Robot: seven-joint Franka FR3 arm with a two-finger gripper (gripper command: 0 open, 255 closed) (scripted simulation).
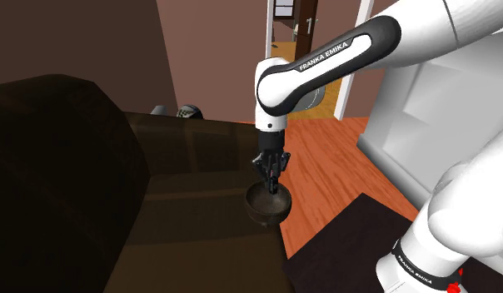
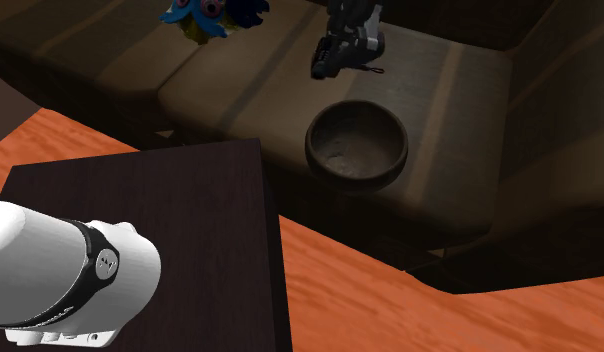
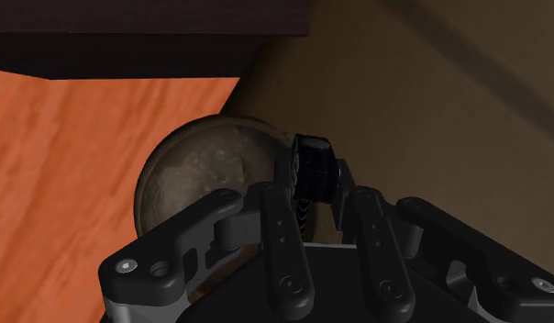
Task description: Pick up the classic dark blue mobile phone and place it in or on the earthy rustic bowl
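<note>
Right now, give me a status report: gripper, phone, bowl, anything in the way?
Gripper shut on phone. Phone held close above the bowl, not yet in it. Nothing between them; toy sits well off.

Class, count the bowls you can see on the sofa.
1. The round, dark brown bowl rests on the brown sofa seat near its front edge, below the black gripper clasping a dark phone.

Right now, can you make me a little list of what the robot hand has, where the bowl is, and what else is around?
gripper: shut on the phone, just above the bowl
phone: dark, clasped between the fingers, not yet in the bowl
bowl: brown, rough-looking, empty, on the sofa
sofa: brown cushions
also there: blue plush toy on the sofa; orange wooden floor
</note>
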